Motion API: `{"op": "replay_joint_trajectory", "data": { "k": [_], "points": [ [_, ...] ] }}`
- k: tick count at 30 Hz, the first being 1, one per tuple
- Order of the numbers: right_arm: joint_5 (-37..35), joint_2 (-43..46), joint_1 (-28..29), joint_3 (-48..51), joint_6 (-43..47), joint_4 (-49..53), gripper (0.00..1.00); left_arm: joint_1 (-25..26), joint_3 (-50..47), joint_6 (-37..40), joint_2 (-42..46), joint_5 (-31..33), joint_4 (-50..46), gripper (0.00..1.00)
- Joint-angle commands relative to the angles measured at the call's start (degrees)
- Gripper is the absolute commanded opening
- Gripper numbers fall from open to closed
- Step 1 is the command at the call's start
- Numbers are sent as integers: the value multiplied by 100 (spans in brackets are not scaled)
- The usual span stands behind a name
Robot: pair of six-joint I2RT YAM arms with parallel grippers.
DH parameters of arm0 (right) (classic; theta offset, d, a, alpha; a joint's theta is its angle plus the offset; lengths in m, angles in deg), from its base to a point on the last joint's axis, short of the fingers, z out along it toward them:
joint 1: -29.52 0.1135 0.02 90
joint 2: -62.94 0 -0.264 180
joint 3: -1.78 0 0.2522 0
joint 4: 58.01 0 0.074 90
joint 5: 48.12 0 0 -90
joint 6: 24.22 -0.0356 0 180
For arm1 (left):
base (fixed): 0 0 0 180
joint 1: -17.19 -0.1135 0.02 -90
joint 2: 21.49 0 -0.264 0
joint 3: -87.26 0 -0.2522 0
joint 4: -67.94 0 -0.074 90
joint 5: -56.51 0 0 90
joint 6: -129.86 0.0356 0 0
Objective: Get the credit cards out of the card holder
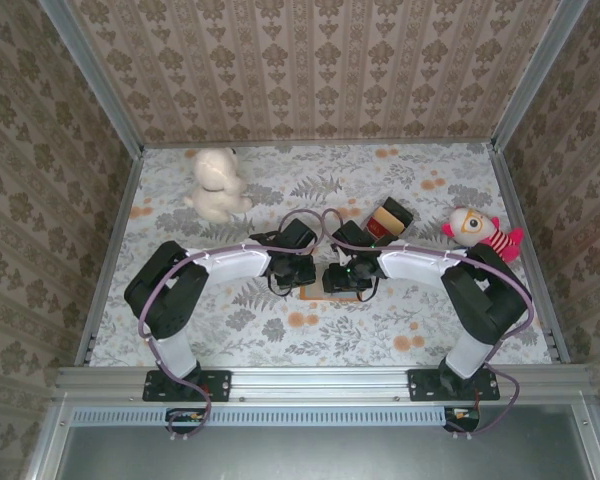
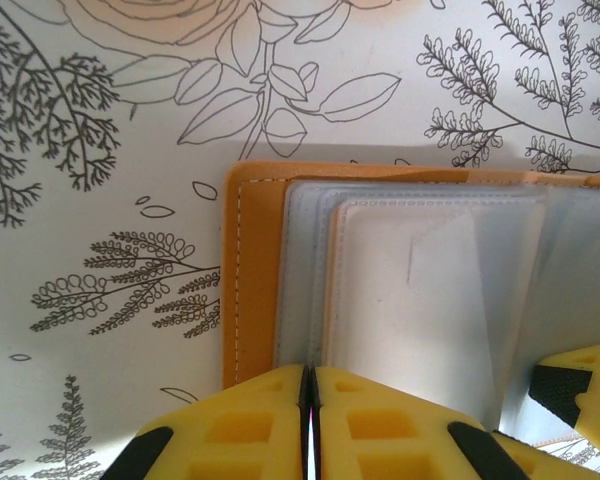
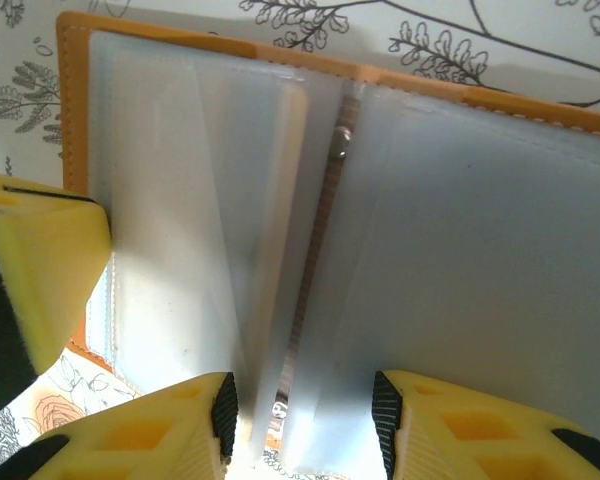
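An orange-tan, book-like folding card holder [image 2: 250, 280] with clear blue-grey pocket pages is laid open and flat on the floral-patterned table [image 1: 380, 330], near its middle, where the two arms are brought together above it.

In the left wrist view, the yellow-padded left gripper [image 2: 310, 420] is seen at the near edge of the pocket pages, close to the stitched outer rim. Its fingers are pressed together with no gap between them. Whether a page edge is pinched there cannot be told.

In the right wrist view, the yellow-padded right gripper [image 3: 305, 425] is held over the centre fold of the card holder. Its fingers are set apart, one on each side of the fold, and the loose pages are seen in the gap between them. What is kept in the pockets cannot be made out through the cloudy plastic.

Farther back on the table, a white plush animal [image 1: 217, 183] is placed at the left, a brown dark-topped block [image 1: 388, 218] just behind the right gripper, and a small red-and-pink doll [image 1: 480, 233] at the right.
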Motion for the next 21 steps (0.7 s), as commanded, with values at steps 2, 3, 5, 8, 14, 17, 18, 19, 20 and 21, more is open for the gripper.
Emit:
{"op": "replay_joint_trajectory", "data": {
  "k": [2,3,5,8,14,17,18,19,20,21],
  "points": [
    [-279,-273,52,-40,-157,266,43,-49,-107,92,31,-159,129,12],
    [-343,-315,52,-42,-159,304,43,-54,-132,96,44,-191,184,12],
    [-430,-387,60,-52,-150,355,44,-64,-169,77,62,-279,281,12],
    [-510,-481,69,-50,-159,386,47,-83,-197,66,87,-368,384,12],
    [-950,-644,99,-49,-211,506,38,-161,-331,-8,302,-421,474,14],
    [-995,-700,102,-38,-243,500,33,-235,-423,-32,538,-412,459,18],
    [-988,-707,104,-29,-252,484,31,-250,-452,-31,601,-412,457,19],
    [-969,-705,102,-10,-264,473,29,-279,-487,-39,678,-425,468,21],
    [-953,-709,103,-7,-266,440,29,-305,-524,-31,755,-451,486,22],
    [-918,-705,102,-5,-260,424,29,-320,-559,-24,816,-492,527,23]
  ]
}}
